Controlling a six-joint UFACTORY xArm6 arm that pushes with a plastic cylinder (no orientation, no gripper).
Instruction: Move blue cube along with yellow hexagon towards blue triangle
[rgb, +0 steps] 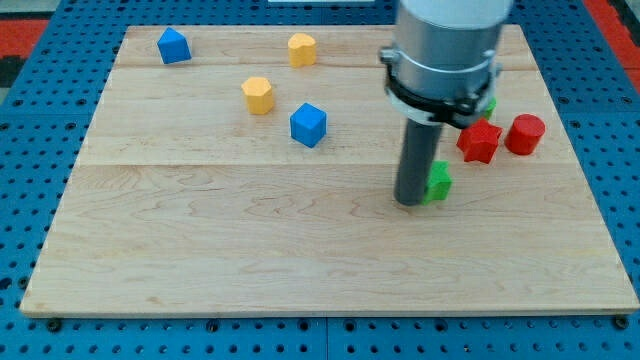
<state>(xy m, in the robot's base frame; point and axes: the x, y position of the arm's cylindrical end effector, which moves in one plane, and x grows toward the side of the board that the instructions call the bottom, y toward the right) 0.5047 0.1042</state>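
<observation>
Pincer there is none: my tip (410, 202) holds nothing, touching a green block (438, 181); the blue cube (308, 124) lies up-left, yellow hexagon (258, 95) just beyond.

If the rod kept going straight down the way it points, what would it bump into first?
The table. My tip points straight down and seems to rest on the wood already, right beside the green block, though the exact contact is hard to judge.

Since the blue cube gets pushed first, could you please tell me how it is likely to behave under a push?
The blue cube sits flat on the smooth wooden board, so it should slide rather than roll or tip. It looks small and rigid, probably light. Being flat-faced, an off-centre push would likely turn it. My tip is far off, beside a green block.
</observation>
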